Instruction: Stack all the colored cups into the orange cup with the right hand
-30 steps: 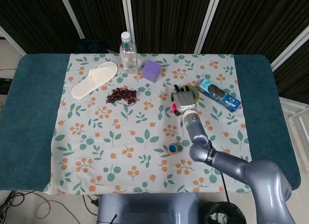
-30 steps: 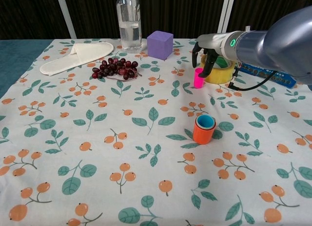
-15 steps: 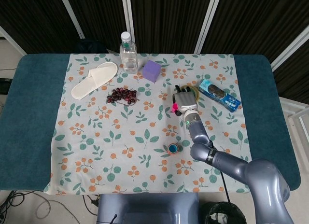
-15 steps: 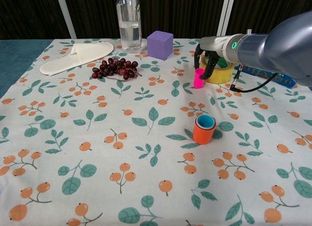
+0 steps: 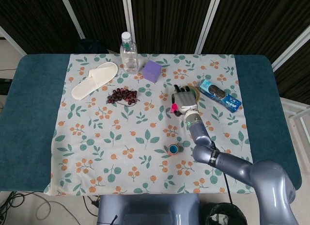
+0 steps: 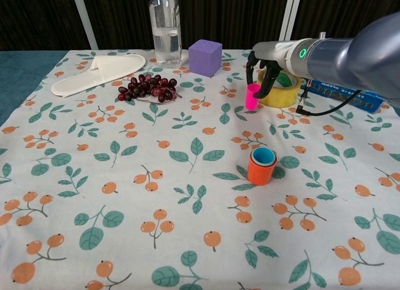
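Since the earlier frames the pink cup [image 6: 252,96] has shifted slightly left and seems raised off the cloth, held in the curled fingers [image 6: 267,79] of the right hand [image 6: 262,70] near the bench's far right quarter, just beside the yellow tape roll [image 6: 282,90]. The orange cup [image 6: 260,169], with a blue cup [image 6: 264,155] nested inside, stands nearer the front edge. To do the step well: keep the pink cup upright, centre it over the blue rim, then lower it straight. The left hand is unseen.
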Robot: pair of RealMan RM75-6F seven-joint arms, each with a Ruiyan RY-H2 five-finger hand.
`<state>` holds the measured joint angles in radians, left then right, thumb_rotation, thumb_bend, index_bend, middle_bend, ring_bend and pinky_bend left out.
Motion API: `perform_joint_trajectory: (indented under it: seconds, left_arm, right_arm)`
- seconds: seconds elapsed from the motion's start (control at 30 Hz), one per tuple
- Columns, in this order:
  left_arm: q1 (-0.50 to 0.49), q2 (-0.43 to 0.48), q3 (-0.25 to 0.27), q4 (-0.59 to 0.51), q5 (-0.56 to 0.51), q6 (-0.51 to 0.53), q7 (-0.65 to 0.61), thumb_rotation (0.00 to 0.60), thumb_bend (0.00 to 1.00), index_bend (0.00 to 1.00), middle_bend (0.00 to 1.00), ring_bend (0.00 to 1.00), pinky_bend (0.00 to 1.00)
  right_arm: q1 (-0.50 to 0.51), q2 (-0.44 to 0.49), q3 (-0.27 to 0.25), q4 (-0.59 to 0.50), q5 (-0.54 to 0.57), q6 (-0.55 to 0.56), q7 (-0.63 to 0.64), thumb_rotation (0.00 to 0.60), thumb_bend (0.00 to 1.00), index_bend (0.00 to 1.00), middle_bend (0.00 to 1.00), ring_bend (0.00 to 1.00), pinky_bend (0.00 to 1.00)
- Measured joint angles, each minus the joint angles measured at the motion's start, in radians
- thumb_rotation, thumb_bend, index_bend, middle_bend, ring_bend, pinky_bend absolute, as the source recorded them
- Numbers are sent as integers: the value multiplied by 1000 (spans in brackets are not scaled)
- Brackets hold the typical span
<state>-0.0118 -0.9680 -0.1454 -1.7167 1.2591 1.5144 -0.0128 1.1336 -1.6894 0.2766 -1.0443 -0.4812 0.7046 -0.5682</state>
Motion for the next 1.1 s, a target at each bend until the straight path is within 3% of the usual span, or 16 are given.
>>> perform_joint_trajectory:
  seconds: [0.13, 0.33, 0.57, 0.87, 1.1]
  left_arm:
    - [-2, -1, 1, 1, 2, -5, 1, 600, 116, 368, 975, 878, 781]
    - [-7, -4, 4, 0, 5, -12, 11, 600, 115, 368, 975, 878, 782]
    - [-4, -4, 5, -4, 8, -4, 13, 600, 115, 368, 975, 879, 781]
    - [-4, -3, 5, -3, 8, -5, 9, 600, 116, 368, 975, 878, 781]
    - [-4, -3, 6, -3, 11, -5, 10, 600, 116, 368, 975, 878, 781]
  right_arm:
    - [-21, 78, -6, -139, -20, 21, -2, 600, 393, 497, 28, 157, 86]
    - [-76, 248, -30, -465, -84, 87, -5, 600, 393, 497, 28, 157, 85]
    - [-175, 449, -80, -816, -233, 181, 14, 600, 393, 497, 28, 157, 86]
    - [-280, 528, -166, -974, -443, 269, 44, 600, 393, 497, 28, 157, 87]
    - [-320, 517, -203, -992, -521, 291, 74, 600, 393, 498, 28, 157, 87]
